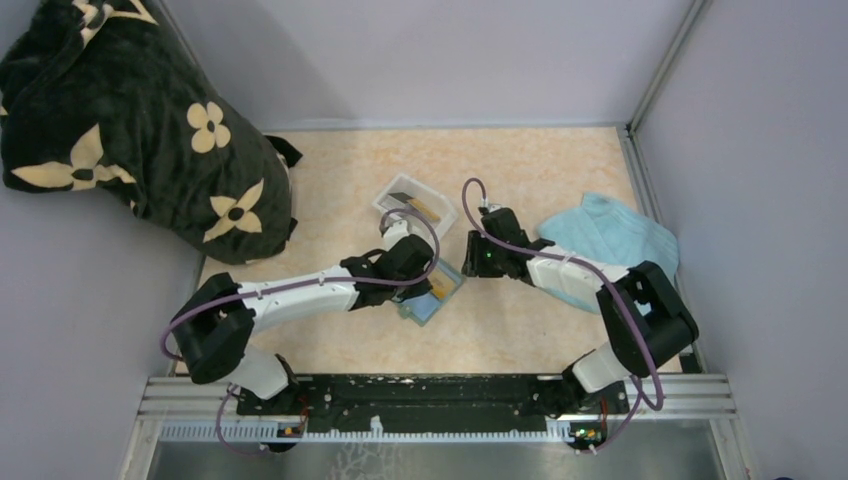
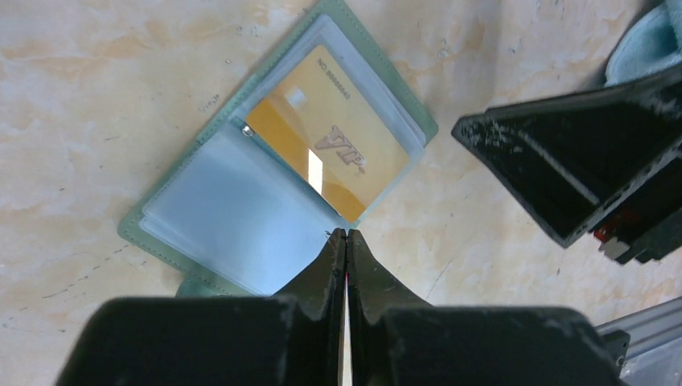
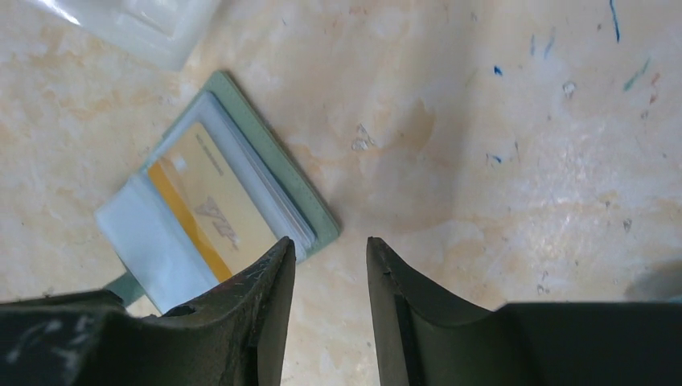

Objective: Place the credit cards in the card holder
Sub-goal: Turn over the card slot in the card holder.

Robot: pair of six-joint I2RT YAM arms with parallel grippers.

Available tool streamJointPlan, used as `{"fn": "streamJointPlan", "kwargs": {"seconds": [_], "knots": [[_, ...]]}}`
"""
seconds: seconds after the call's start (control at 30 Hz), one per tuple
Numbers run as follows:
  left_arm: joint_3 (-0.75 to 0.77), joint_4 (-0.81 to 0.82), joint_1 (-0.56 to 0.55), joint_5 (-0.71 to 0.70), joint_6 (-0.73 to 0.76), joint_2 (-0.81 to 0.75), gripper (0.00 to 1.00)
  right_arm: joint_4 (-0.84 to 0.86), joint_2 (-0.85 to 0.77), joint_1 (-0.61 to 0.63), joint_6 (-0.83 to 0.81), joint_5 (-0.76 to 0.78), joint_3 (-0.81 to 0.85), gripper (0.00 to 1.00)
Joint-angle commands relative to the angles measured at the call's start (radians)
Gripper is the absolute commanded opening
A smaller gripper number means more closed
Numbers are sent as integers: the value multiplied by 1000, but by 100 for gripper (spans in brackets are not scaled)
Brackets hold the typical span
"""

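The card holder (image 2: 217, 213) is lying open on the tabletop (image 2: 80, 88), with 1 gold VIP card (image 2: 338, 153) sleeved. The left end effector (image 2: 346, 239) is sitting closed and empty at its edge; the right end effector (image 3: 330, 257) is hovering apart. A nudge risks sliding it.

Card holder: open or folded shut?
Open, spread flat: the card holder shows its pale blue sleeves, a gold card inside one.

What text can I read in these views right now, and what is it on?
"VIP": on the orange-yellow card in the card holder.
"NO" followed by digits, along that card's edge: the digits are too small to read surely.
No other text is visible.
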Motion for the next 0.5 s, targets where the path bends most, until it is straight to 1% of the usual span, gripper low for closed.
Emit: {"fn": "streamJointPlan", "kwargs": {"seconds": [0.0,0.07,0.3,0.47], "knots": [[-1,16,-20,26,17,45,3,75,39,8,-7,18,72,38],[12,0,-24,27,19,68,0,80,59,8,-7,22,85,36],[53,-78,-26,-3,12,135,0,90,119,6,-13,18,127,31],[72,-95,-25,-14,6,174,0,99,153,6,-16,5,144,29]]}}
